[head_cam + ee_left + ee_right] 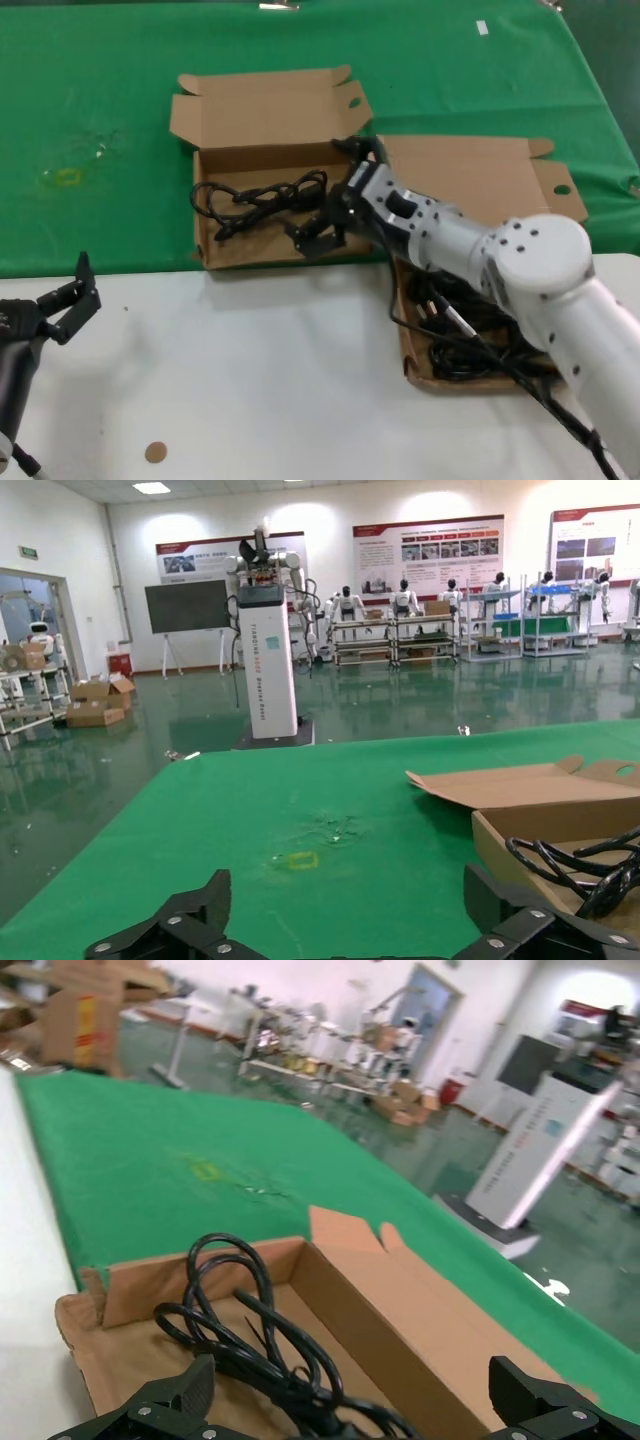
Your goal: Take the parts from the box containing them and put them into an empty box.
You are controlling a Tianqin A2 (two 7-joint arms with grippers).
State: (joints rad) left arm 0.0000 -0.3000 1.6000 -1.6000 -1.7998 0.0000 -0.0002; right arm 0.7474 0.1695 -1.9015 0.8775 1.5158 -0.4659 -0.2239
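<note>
The left tool (72,300) waits spread over the bare white counter (250,380), well clear of both boxes. The head and right wrist views show the right tool (325,228), spread, inside the taller-walled box (215,250) beside a black cord (260,198). Further cords (460,350) fill the low-walled box (408,365) at the counter's right edge.

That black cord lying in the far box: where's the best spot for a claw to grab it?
Probably the cord at its bunched middle, where several strands lie side by side, coming straight down from above and closing across the strands. The box walls would block a sideways approach, and the loose loop at one end lies thin and flat.
</note>
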